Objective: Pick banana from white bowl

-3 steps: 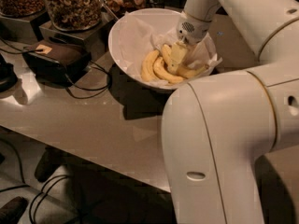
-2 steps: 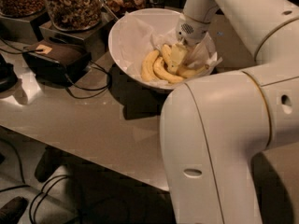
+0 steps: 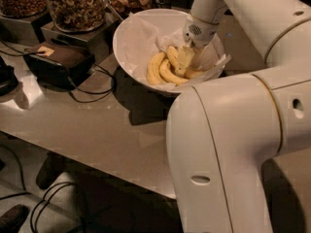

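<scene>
The white bowl (image 3: pixel 131 33) stands on the counter, lined with crinkled white paper, with three yellow bananas in it. The gripper (image 3: pixel 185 59) reaches down into the bowl from the right and sits on the bananas, over the right-hand one. The longest curved banana (image 3: pixel 170 75) lies under and in front of the gripper, running toward the bowl's front rim. A shorter banana (image 3: pixel 154 68) lies to its left. The gripper's body hides part of the fruit on the right.
Glass jars of nuts (image 3: pixel 77 4) stand on dark boxes behind the bowl at the left. A dark brown box (image 3: pixel 58 59) with cables lies left of the bowl. The arm's large white link (image 3: pixel 228 149) fills the right foreground. The counter edge runs diagonally at the lower left.
The arm has shifted a little. The gripper stays in the bowl on the bananas, with no clear movement.
</scene>
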### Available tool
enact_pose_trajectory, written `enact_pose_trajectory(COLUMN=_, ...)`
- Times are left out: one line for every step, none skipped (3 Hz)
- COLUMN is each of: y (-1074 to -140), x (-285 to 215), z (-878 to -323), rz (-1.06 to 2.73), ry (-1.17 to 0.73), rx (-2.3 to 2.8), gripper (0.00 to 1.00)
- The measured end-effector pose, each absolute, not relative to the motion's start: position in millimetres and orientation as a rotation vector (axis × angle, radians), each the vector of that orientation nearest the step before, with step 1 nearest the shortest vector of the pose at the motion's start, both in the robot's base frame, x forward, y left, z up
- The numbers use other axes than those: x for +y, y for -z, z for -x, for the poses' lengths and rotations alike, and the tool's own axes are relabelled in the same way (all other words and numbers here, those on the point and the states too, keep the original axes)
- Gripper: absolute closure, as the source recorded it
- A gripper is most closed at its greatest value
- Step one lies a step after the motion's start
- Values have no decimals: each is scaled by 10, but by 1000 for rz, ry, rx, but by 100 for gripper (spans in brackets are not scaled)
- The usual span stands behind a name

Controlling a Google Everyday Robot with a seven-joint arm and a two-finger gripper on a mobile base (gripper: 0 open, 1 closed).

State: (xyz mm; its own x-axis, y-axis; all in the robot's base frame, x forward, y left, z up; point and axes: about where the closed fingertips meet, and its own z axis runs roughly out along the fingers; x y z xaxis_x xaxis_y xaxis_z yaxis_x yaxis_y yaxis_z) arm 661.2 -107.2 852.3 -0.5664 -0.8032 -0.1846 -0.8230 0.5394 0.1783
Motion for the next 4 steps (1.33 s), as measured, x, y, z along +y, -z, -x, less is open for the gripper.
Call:
enact_pose_trajectory(y=-8523, x=-1072, z=-6612, rz=1421, ry=-377, rx=2685, gripper=100)
enact_pose_trajectory(y=-8524, x=-1072, z=-6612, rz=1421, ry=-377, rx=2685, gripper=100)
enact_pose_trajectory(y=-8595, x=-1071, z=-6628, rz=1408, ry=-346, rx=2657, gripper=100)
enact_pose_trajectory(y=-8890, x=-1074, z=-6496, rz=1428, ry=-231, rx=2624, gripper=100)
